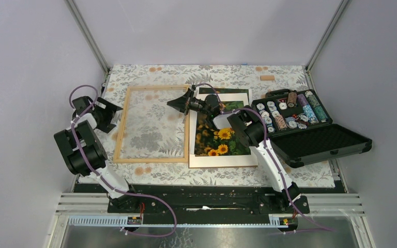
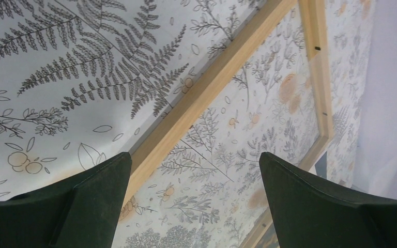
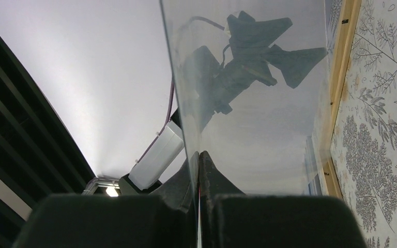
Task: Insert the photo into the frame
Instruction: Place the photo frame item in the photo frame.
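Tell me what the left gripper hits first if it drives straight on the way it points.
Probably the nearest wooden rail of the frame, or the patterned tablecloth just inside it; the left gripper, jaws open, aims down there. Depth is unclear.

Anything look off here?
Yes: the clear pane is out of the frame. The shut right gripper pinches it by its edge and holds it up off the table near the frame's right rail. The photo lies outside, right of the frame. No damage visible.
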Tool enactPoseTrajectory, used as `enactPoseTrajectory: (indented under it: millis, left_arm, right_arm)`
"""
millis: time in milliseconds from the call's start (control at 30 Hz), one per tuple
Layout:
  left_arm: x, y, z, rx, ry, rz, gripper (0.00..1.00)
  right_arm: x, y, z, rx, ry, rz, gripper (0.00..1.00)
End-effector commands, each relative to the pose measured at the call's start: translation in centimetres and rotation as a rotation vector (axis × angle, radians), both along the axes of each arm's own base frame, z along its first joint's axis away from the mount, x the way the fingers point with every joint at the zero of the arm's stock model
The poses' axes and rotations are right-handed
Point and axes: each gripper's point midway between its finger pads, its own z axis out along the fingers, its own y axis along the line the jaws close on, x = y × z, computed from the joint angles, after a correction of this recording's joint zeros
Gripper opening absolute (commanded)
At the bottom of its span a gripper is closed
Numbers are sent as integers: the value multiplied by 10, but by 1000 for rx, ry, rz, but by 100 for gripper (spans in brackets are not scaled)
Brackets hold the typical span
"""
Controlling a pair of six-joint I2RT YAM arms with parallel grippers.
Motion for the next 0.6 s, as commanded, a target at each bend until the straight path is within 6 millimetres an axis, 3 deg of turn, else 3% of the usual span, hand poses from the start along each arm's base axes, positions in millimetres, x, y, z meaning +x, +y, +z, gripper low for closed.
enactPoseTrajectory:
  millis: [0, 333, 567]
  left_arm:
    - [8, 6, 42, 59, -112, 3, 99]
    - [7, 8, 62, 116, -152, 15, 99]
    - [34, -34, 66, 22, -250, -178, 99]
  right_arm:
    - [-8, 1, 56, 96, -104, 1, 0]
    - [-8, 3, 64, 117, -112, 9, 0]
    - [-2, -7, 32, 37, -116, -11, 0]
